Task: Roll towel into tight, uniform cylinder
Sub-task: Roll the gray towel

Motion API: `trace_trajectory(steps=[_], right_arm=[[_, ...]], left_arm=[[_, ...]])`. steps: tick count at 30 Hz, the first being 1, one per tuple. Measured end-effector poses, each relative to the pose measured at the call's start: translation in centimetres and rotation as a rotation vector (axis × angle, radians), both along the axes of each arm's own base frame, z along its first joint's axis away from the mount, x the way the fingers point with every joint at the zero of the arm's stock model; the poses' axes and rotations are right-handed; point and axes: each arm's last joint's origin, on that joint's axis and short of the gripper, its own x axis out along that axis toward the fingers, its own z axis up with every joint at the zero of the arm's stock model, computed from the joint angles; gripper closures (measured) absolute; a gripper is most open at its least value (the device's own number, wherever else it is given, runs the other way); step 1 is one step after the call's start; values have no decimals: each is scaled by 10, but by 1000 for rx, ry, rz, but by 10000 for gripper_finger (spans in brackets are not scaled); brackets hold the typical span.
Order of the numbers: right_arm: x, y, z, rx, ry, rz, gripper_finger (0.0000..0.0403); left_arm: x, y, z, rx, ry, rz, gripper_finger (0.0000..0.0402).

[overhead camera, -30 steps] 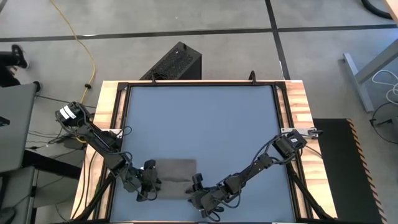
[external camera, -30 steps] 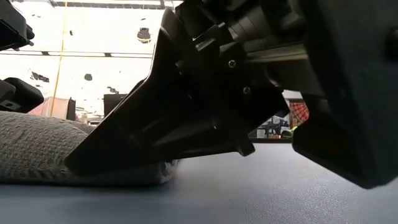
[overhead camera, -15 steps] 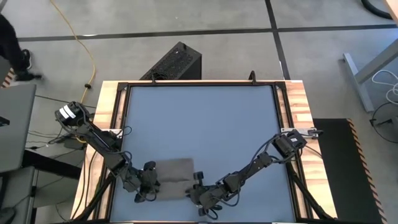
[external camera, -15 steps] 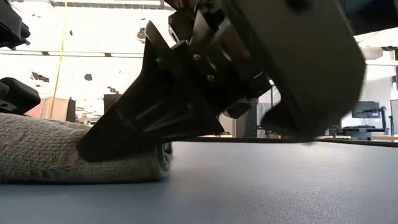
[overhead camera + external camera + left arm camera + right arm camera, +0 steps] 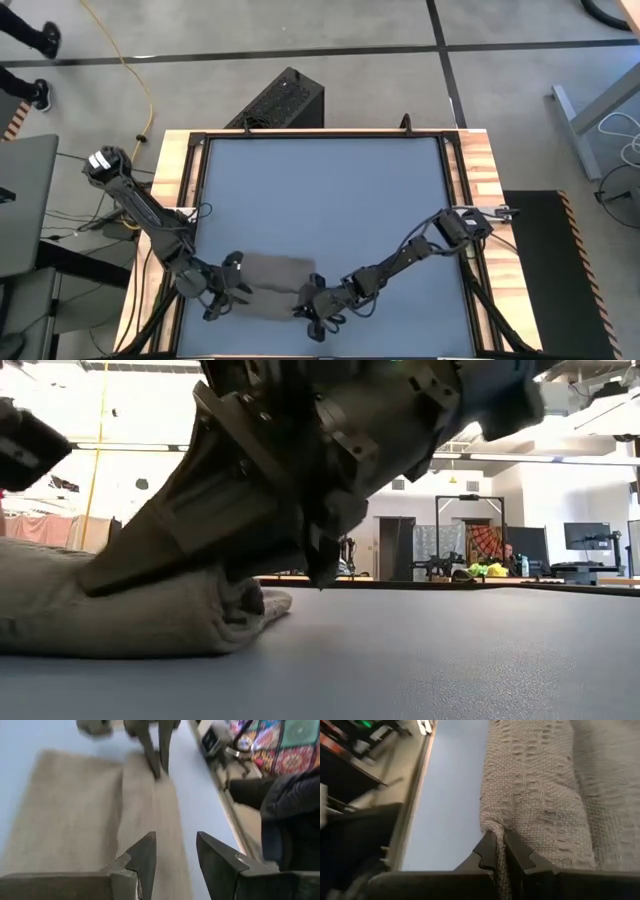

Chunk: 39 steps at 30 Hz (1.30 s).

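The taupe towel [image 5: 275, 283] lies near the table's front edge, flat at the far side and with a thicker, rolled-over band [image 5: 150, 805] along its near side. My right gripper [image 5: 310, 303] is at the towel's right end and is shut on it. My left gripper [image 5: 228, 290] hovers over the towel's left end. In the left wrist view its fingers [image 5: 175, 840] stand open above the band, with nothing between them. The low view shows the towel [image 5: 120, 610] resting on the table under the right gripper [image 5: 270, 585]. My right gripper pinches a pucker of cloth [image 5: 492, 822] at the right end of the towel's thick band between its two fingers. The fingers slant down from the table's right side, along the band. One layer or several, I cannot tell. The rest of the towel lies on the table.
The blue-grey tabletop [image 5: 330, 200] stretches far and right of the towel. A wooden frame [image 5: 175, 160] borders the table, and its near rail runs close beside the towel. A black box [image 5: 280, 100] stands on the floor behind the table.
My right gripper has rolled about its own axis, gone a little toward the towel and shut on the cloth at the towel's right end, which now bunches up there. My left gripper has risen off the towel's left end, staying open.
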Motion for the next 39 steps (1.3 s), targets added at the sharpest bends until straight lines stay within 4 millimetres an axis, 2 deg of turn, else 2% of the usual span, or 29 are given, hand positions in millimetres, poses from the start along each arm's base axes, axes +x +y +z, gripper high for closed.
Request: trace_trajectory(steps=[4,8,19,25,32,36,39], right_arm=[[7,-6,4,128,-29,17,368],[11,-10,13,200,-54,-5,366],[14,-21,12,303,-25,-112,369],[9,-21,4,305,62,-254,368],[11,-18,10,324,-9,-259,369],[11,-18,11,331,-15,-254,369],[11,-18,10,325,-8,-250,369]], left_arm=[[-6,-3,13,-14,-101,12,274],[-7,-12,12,-1,-151,-6,274],[0,-32,-30,155,-61,-74,269],[6,-28,-33,223,-93,-13,260],[14,-20,-30,299,-131,2,260],[22,-9,-21,357,-188,84,260],[35,7,-23,350,-128,80,264]])
